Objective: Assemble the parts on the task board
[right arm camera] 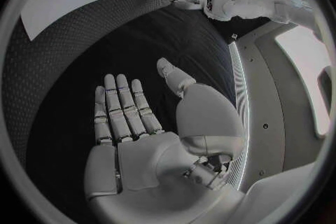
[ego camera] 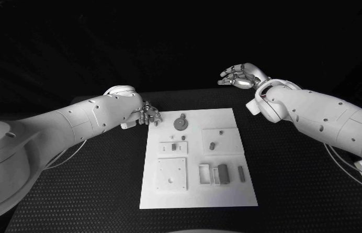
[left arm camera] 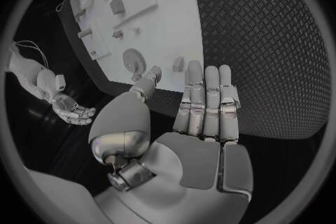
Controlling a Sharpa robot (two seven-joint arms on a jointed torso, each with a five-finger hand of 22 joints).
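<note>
The white task board lies in the middle of the black table. On it are a round disc near the far edge, small grey parts in the middle, and a block beside a thin rod nearer me. My left hand hovers just off the board's far left corner, fingers part closed and holding nothing. My right hand is raised beyond the board's far right corner, palm open and holding nothing. The left wrist view shows the disc just past the fingertips.
A square raised plate sits at the board's near left, and framed recesses lie mid-board. Textured black mat surrounds the board on both sides. The table's far edge runs behind the board.
</note>
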